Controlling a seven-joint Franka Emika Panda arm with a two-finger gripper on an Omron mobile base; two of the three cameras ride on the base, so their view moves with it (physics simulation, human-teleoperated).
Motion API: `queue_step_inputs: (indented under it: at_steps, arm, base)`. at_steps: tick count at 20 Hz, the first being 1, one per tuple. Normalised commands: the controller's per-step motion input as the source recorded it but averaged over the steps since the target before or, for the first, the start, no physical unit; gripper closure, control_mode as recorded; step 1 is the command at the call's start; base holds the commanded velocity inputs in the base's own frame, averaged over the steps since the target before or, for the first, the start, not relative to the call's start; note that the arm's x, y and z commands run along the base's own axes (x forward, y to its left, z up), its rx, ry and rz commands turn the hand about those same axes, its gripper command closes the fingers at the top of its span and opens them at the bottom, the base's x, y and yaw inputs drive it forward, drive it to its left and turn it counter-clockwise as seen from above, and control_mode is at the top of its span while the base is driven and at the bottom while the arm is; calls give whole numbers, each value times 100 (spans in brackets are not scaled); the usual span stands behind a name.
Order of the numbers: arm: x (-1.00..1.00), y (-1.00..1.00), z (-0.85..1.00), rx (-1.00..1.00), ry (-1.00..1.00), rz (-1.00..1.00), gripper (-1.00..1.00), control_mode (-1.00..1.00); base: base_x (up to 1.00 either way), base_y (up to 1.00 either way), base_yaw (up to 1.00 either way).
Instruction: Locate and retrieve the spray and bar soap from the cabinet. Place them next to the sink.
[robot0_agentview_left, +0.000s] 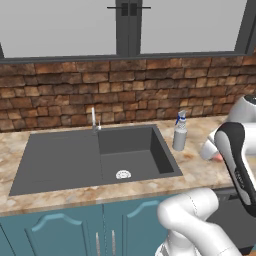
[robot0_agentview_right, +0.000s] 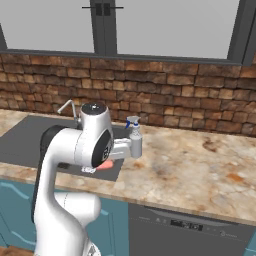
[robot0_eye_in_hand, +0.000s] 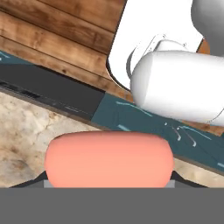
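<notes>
Held between the two fingertips of the hand (robot0_eye_in_hand: 109, 186) is the bar soap (robot0_eye_in_hand: 109, 159), a salmon-orange bar seen close up in the hand view, with the jaws closed on its two ends. In the right base view the same bar soap (robot0_agentview_right: 104, 165) is seen just below the wrist, poised over the front edge of the bench (robot0_agentview_right: 200, 170) close to the right corner of the sink (robot0_agentview_right: 30, 140). From the left base view only a small pink sliver of it (robot0_agentview_left: 218, 158) can be made out beside the white forearm, above the marbled bench (robot0_agentview_left: 200, 170).

The spray (robot0_agentview_left: 179, 132) is already set upright on the bench, just beside the right rim of the sink (robot0_agentview_left: 60, 160), its blue trigger nozzle at the top; it is also seen in the right base view (robot0_agentview_right: 133, 126) behind the wrist. That half of the task is judged to be done.

The bar soap is judged to be at the last stage: it has been brought to the sink side but has not yet been put down. What is left is for it to be lowered onto the bench near the spray and let go. Whether it hangs over stone or past the bench edge cannot be told for certain.
</notes>
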Motion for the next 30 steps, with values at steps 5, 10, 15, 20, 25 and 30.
queue_step_inputs:
  at_steps: [5, 10, 15, 20, 25, 30]
  arm:
    - [36, -4, -35, 0, 0, 0, 100, -100]
    - [47, -18, -34, 0, 1, 0, 100, -100]
    - [49, -29, -37, 0, 4, 0, 100, -100]
    - [36, -19, -36, 0, 3, 0, 100, -100]
    - [27, -1, -38, 0, 5, 0, 100, -100]
    - [32, -10, -34, 0, 0, 1, 100, -100]
  base:
    - [0, 0, 0]
    - [0, 0, 0]
    - [0, 0, 0]
    - [0, 0, 0]
    - [0, 0, 0]
    - [0, 0, 0]
